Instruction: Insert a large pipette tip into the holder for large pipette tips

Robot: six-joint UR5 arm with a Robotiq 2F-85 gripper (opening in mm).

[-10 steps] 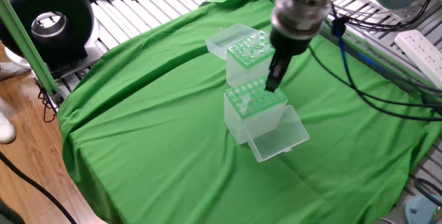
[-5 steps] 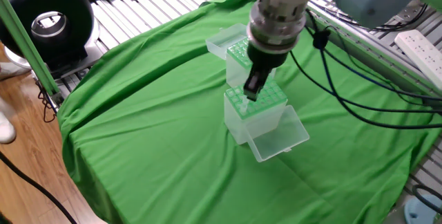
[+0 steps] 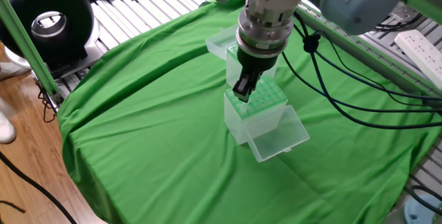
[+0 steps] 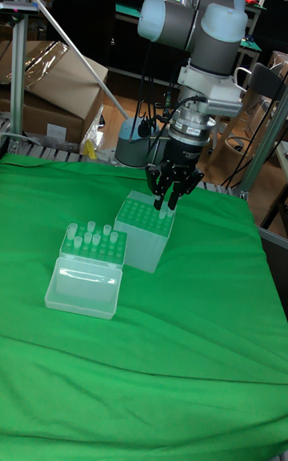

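Observation:
The holder for large pipette tips (image 3: 266,106) is the near translucent box with the bright green hole grid, and its clear lid (image 3: 280,137) lies open in front. In the tall fixed view the same holder (image 4: 142,229) stands right of the tip-filled box. My gripper (image 3: 243,94) points straight down over the left part of the grid, its fingertips just above the holes. Seen from the other side, the gripper (image 4: 168,202) has narrow, partly open fingers with a pale sliver between them, the large pipette tip (image 4: 165,205). The fingers do not hold the tip.
A second box (image 4: 92,246) with clear tips standing up sits beside the holder; the arm mostly covers that box (image 3: 229,61). Black cables (image 3: 359,92) hang to the right. A black round device (image 3: 48,20) and a power strip (image 3: 421,48) lie off the green cloth.
The gripper has travelled left across the holder's top, from its right corner to its left part, staying partly open and just above the grid. The boxes have not moved.

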